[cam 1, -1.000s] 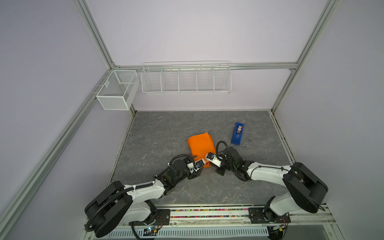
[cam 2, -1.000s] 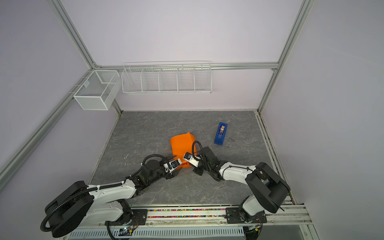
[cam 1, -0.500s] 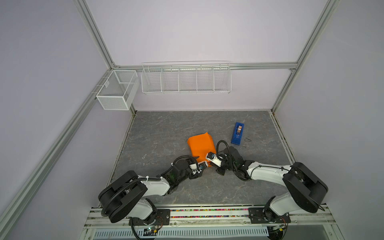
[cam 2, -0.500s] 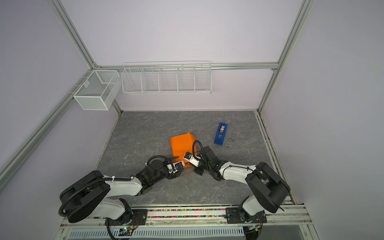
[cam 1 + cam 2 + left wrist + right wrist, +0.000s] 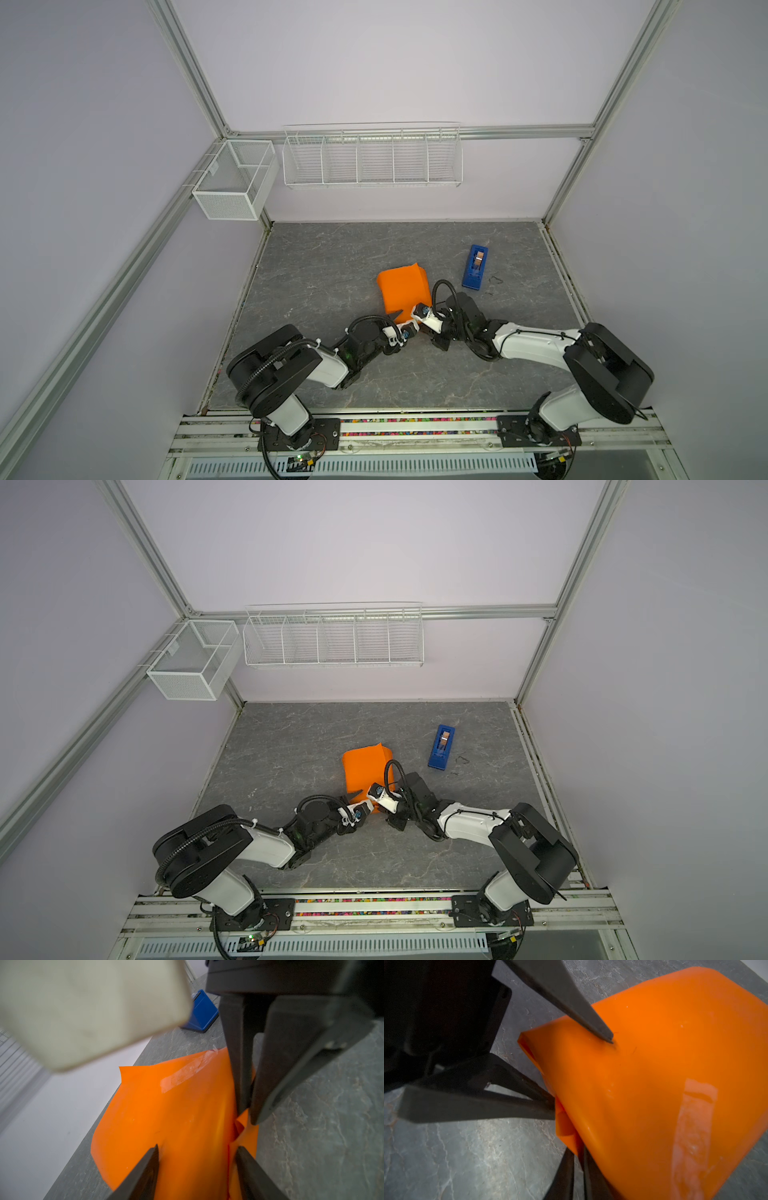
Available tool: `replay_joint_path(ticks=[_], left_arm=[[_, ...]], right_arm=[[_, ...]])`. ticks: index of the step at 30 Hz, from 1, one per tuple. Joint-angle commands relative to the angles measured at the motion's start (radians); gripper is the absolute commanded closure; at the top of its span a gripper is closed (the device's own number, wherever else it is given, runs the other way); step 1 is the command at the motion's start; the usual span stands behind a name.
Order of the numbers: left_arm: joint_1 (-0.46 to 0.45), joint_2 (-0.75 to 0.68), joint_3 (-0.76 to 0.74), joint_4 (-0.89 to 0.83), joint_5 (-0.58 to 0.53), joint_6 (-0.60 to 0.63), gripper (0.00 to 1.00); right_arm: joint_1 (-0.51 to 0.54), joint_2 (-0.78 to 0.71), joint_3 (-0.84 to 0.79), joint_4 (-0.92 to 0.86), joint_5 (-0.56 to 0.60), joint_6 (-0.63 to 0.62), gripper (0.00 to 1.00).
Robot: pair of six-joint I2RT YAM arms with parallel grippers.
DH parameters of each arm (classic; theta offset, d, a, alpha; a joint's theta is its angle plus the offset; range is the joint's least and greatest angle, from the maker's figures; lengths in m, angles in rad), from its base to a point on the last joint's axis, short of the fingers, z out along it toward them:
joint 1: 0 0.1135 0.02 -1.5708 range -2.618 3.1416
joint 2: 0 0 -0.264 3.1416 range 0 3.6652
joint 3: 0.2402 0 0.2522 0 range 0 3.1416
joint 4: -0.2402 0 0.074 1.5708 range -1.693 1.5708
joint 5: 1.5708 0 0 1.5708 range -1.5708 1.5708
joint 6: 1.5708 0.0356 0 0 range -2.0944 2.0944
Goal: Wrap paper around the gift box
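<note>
In both top views the paper (image 5: 402, 291) lies on the desk (image 5: 332, 266) near the tape dispenser (image 5: 475, 267). The gift box is hidden, presumably under it.

Left wrist view: the left fingers (image 5: 196, 1153) are spread open over the parcel. The right fingers (image 5: 248, 1115) are almost closed, pinching the end flap farthest from the dispenser.

Right wrist view: the same pinch shows.

The step looks like closing this end. Next, the flap needs creasing flat and taping.

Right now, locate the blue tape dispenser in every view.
Top view: tape dispenser right of the paper.
Top view: tape dispenser right of the paper.
Left wrist: tape dispenser past the paper's far edge.
Right wrist: not in it.
Shared landmark: the orange paper.
</note>
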Motion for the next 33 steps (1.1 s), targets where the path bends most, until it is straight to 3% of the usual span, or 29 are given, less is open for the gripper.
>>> replay_joint_path(ticks=[1,8,14,19,25,33], left_arm=[[-0.004,0.038,-0.015,0.097,-0.044,0.008,0.43],[-0.004,0.052,-0.015,0.113,-0.060,-0.009,0.45],[-0.004,0.050,-0.016,0.119,-0.067,-0.021,0.47],[-0.003,0.050,-0.017,0.117,-0.069,-0.023,0.47],[-0.003,0.043,-0.017,0.105,-0.072,-0.033,0.48],[-0.004,0.049,-0.014,0.098,-0.070,-0.034,0.49]], right_arm=[[-0.005,-0.026,0.007,-0.014,0.013,0.012,0.77],[-0.005,-0.120,-0.036,-0.021,0.090,0.088,0.72],[-0.004,-0.150,-0.129,0.077,-0.004,0.209,0.90],[-0.001,-0.069,-0.157,0.205,-0.074,0.260,0.93],[-0.004,0.057,-0.109,0.326,-0.067,0.284,0.93],[-0.025,0.079,-0.080,0.384,-0.033,0.291,0.93]])
